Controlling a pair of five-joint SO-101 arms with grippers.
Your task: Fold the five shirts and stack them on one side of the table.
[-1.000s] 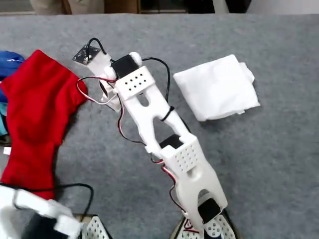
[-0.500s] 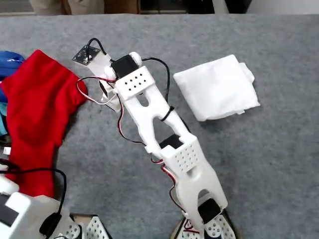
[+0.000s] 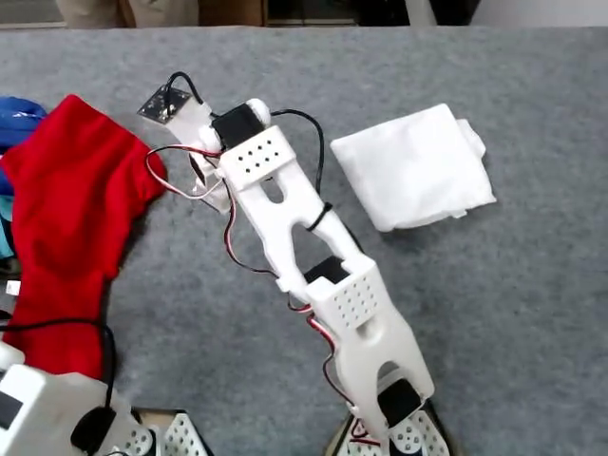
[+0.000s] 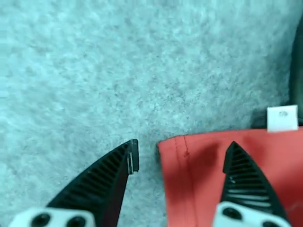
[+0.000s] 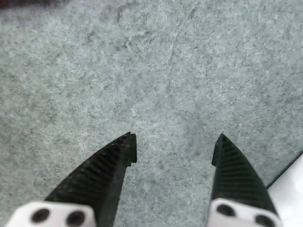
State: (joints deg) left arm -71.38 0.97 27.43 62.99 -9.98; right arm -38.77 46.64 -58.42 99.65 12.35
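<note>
Down at the near-left corner of the high view, the left arm (image 3: pixel 38 413) has slid lower and its black cable (image 3: pixel 104 337) has shifted left; the right arm (image 3: pixel 285 218) has kept its place. The left claw (image 4: pixel 183 144) gapes wide and grips nothing, one finger over bare grey counter (image 3: pixel 532 313), the other over the red shirt (image 3: pixel 71 218), astride its hemmed edge. That shirt lies unfolded on the counter's left part, a small white tag (image 4: pixel 282 118) at its edge. The right claw (image 5: pixel 175 137) is likewise spread and empty above bare counter. The folded white shirt (image 3: pixel 413 166) lies well apart on the right. A blue garment (image 3: pixel 19 114) peeks in at the left edge.
</note>
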